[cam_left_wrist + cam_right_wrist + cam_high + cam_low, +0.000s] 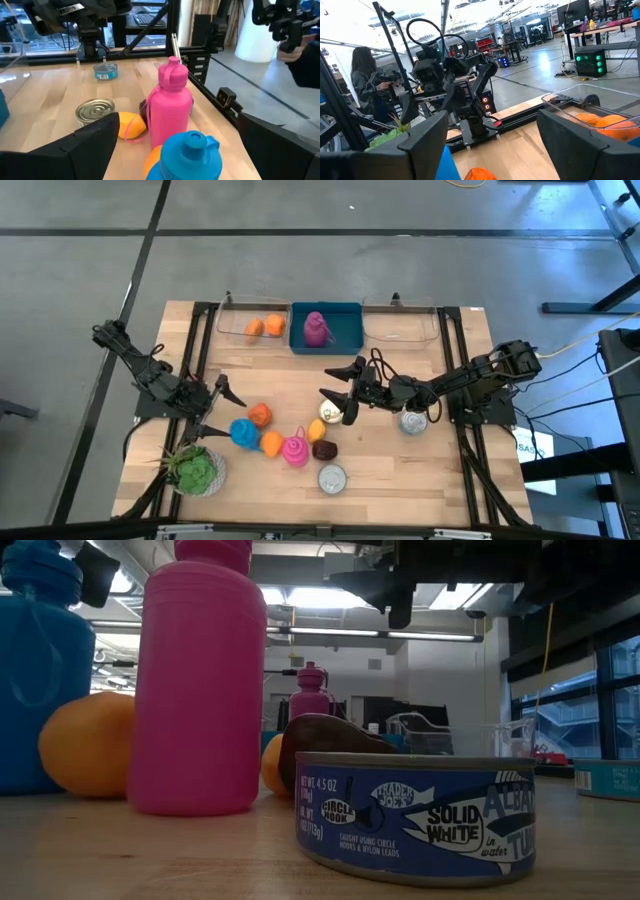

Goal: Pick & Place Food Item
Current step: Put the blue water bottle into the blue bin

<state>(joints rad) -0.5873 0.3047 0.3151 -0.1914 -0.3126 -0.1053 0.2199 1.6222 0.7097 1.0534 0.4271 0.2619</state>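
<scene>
— Where are the food items?

— On the light wooden table (pixel 420 480). A round orange fruit (pixel 260 415) lies touching the blue plastic bottle (pixel 243 432), with a second orange (pixel 271 443) between that bottle and the pink plastic bottle (pixel 295 450). Two more oranges (pixel 264 326) sit in the clear plastic bin (pixel 228 326).

— And the grippers?

— The left gripper (pixel 216 408) hovers just beside the blue bottle, jaws spread, holding nothing. The right gripper (pixel 342 382) hangs above mid-table, jaws spread wide, empty.

The wooden worktop (pixel 400 470) carries three cans (pixel 332 477), a pink bottle (pixel 295 450), a blue bottle (pixel 243 432) and oranges (pixel 260 415). Along its far edge sit a blue bin (pixel 346 340) and two clear trays (pixel 235 325). A green plant (pixel 195 470) stands at one near corner.
</scene>
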